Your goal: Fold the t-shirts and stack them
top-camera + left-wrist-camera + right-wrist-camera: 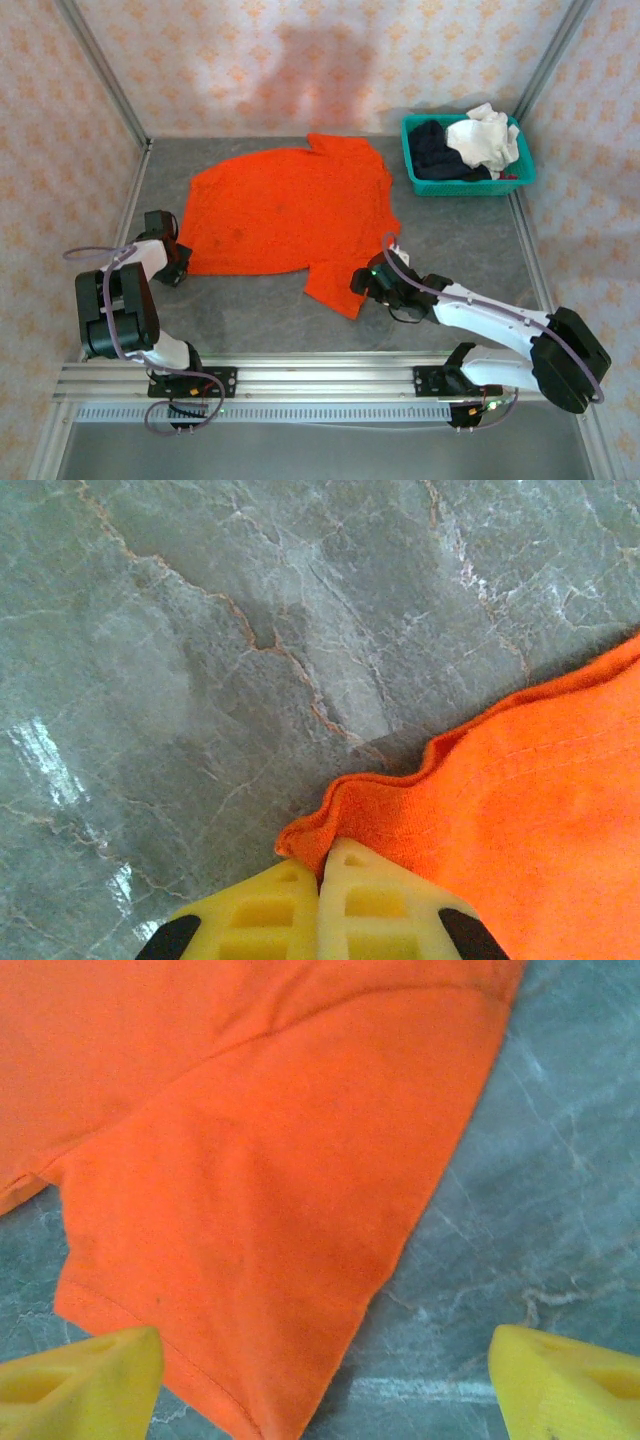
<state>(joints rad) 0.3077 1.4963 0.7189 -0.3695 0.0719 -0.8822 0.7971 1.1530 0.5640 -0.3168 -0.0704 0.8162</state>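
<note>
My left tool [320, 868] is clenched on the near hem corner of the orange t-shirt [285, 205]. The cloth is bunched into a small fold right at my fingertips, and bare table [200, 660] opens out beyond that corner. The shirt lies spread flat, with its hem edge on my left side and its collar end toward the basket [470, 186]. My right tool [320, 1380] hangs released, jaws wide, over the shirt's near sleeve, with one finger above the cuff edge and the other above bare stone. Along the shirt's near edge a strip of bare table runs between my two arms. The basket stands apart from the shirt's far right corner and holds a white t-shirt [485, 140] and a navy t-shirt [432, 150].
</note>
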